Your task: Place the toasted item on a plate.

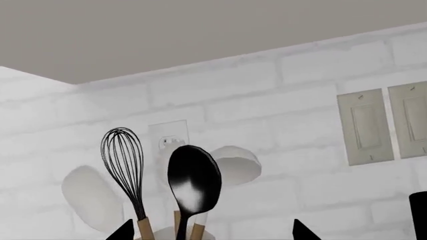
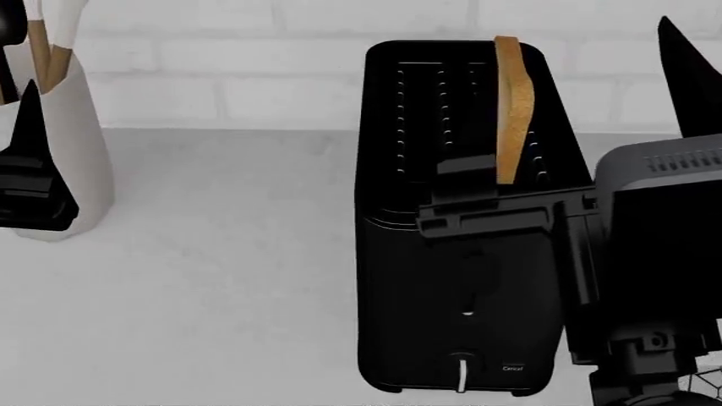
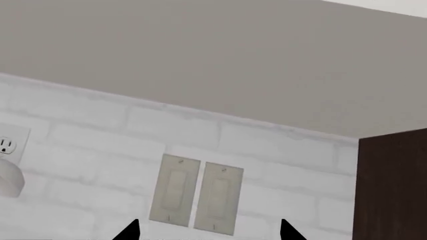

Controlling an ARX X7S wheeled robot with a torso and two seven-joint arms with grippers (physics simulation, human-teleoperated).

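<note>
The toast point(image 2: 508, 110) stands upright in the right slot of the black toaster point(image 2: 462, 313), its top half sticking out. My right gripper point(image 2: 587, 127) is open by the toaster's right side, jaws wide and aimed at the wall; the right wrist view point(image 3: 208, 231) shows only wall between them. My left gripper point(image 2: 29, 169) is open and empty at the far left, in front of the crock; the left wrist view point(image 1: 213, 232) shows its tips wide apart. The plate is hidden, except perhaps a sliver with black lines point(image 2: 708, 372) behind the right arm.
A cream crock point(image 2: 79, 127) holds a whisk point(image 1: 123, 165), a black spoon point(image 1: 193, 180) and wooden-handled utensils. A white brick wall carries an outlet point(image 1: 169, 137) and light switches point(image 3: 197, 200). A dark cabinet side point(image 3: 393, 185) stands at the right.
</note>
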